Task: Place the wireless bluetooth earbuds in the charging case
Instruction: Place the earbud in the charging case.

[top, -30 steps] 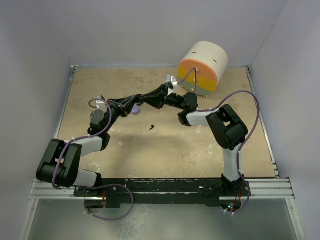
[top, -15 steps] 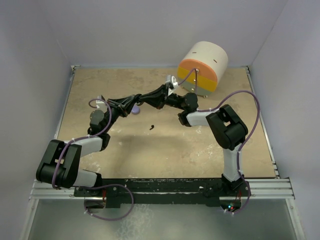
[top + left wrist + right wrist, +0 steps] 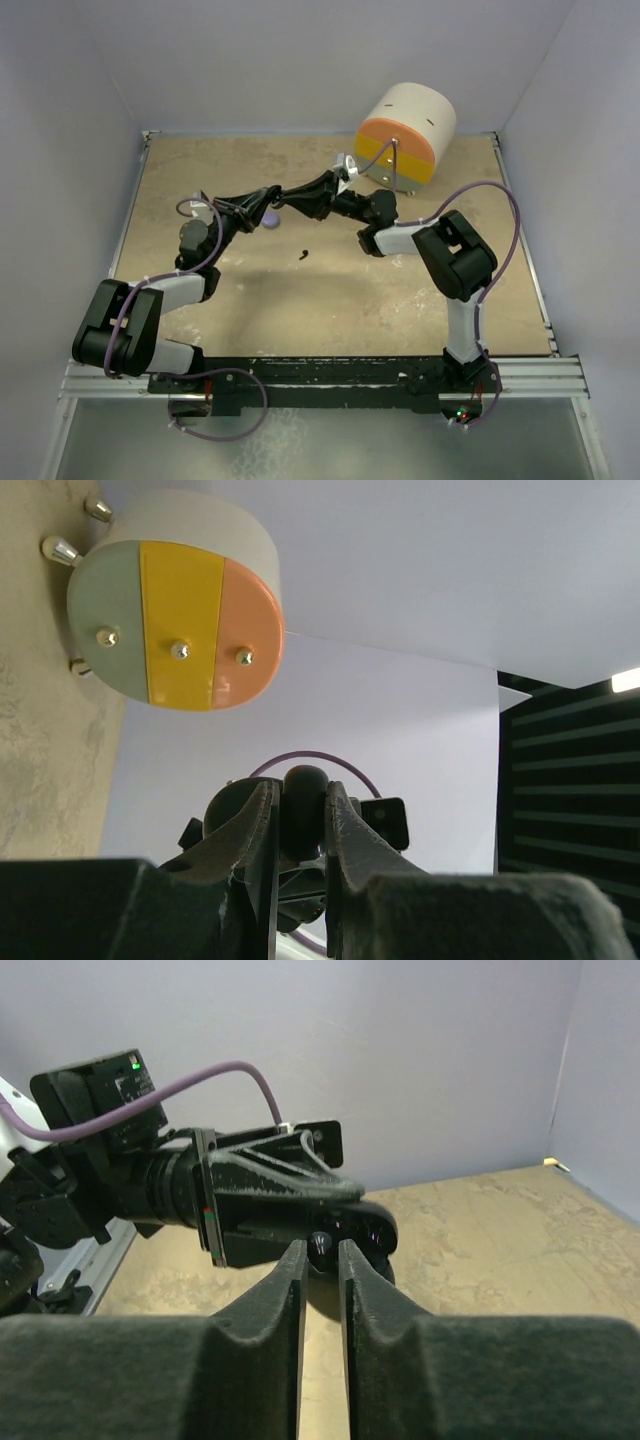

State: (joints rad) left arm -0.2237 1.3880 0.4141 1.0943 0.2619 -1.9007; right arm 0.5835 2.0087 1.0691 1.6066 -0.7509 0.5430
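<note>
My left gripper and right gripper meet tip to tip above the middle of the table. In the left wrist view the left gripper is shut on a black rounded charging case. In the right wrist view the right gripper is letting go of a tiny black earbud, pressed against the glossy black case that the left fingers hold. Another black earbud lies on the table in front of the grippers. No lavender earbud can be made out.
A lavender round puck lies on the table just below the left gripper. A large white drum with a green, yellow and orange face lies on its side at the back right. Walls enclose the table on three sides.
Both grippers stay together at the same spot. The right wrist has shifted very slightly. The right gripper has begun to let go of the earbud.
</note>
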